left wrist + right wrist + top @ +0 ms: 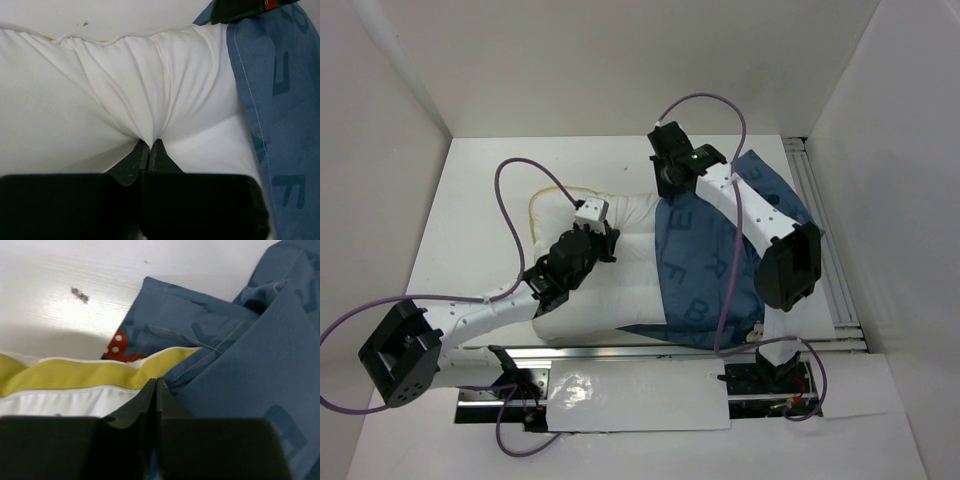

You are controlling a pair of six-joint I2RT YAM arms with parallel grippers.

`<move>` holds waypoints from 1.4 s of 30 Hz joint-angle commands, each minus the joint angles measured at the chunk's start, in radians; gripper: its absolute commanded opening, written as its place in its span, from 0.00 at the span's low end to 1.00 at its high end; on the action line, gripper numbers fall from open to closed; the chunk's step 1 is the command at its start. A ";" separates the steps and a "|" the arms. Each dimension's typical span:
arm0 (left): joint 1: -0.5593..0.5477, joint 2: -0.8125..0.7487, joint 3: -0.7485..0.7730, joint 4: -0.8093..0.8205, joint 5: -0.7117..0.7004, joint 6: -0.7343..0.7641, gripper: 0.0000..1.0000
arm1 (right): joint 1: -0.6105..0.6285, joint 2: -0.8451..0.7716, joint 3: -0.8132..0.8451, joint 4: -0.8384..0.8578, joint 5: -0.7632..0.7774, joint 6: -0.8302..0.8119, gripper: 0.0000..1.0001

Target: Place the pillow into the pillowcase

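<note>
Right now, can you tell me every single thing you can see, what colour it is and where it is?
pillow: one, white with yellow trim, middle of the table, right end inside the pillowcase
pillowcase: one, blue with darker letters and a red spotted bow, over the pillow's right end
table: one, white, under everything
walls: three, white, at the left, back and right
rails: a few, silver, along the table's right and near edges
cables: several, purple, looping off the arms
left arm: one, white and black, from near left
right arm: one, white and black, from near right
left fingers: two, black, shut on a pillow fold
right fingers: two, black, shut on the pillowcase's edge
</note>
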 commanded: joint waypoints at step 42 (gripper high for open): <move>0.130 0.391 0.443 -0.186 -0.176 -0.252 0.02 | -0.068 0.146 -0.013 0.228 -0.666 0.115 0.25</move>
